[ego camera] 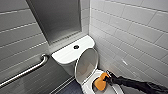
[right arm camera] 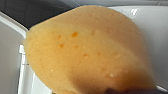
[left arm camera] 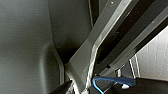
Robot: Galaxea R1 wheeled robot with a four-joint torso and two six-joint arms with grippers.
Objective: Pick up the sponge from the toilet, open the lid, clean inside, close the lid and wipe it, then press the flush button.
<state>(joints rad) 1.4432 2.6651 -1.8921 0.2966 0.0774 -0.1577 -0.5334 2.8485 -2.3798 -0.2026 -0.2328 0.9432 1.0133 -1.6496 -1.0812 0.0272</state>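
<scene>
— What was shown?
— A white toilet (ego camera: 65, 55) was seen from above, its lid (ego camera: 86, 63) raised. The orange sponge (ego camera: 100, 81) was held inside the bowl (ego camera: 87, 87), clamped in the jaws of the right gripper (ego camera: 106, 79).
— Which step was judged under way?
— Cleaning inside. Steady pressure against the ceramic would be called for, with the grip kept firm.

Lid (ego camera: 86, 65) upright against tank (ego camera: 65, 55); flush button (ego camera: 76, 46) on tank top; sponge (ego camera: 101, 81) in toilet bowl (ego camera: 86, 88).
</scene>
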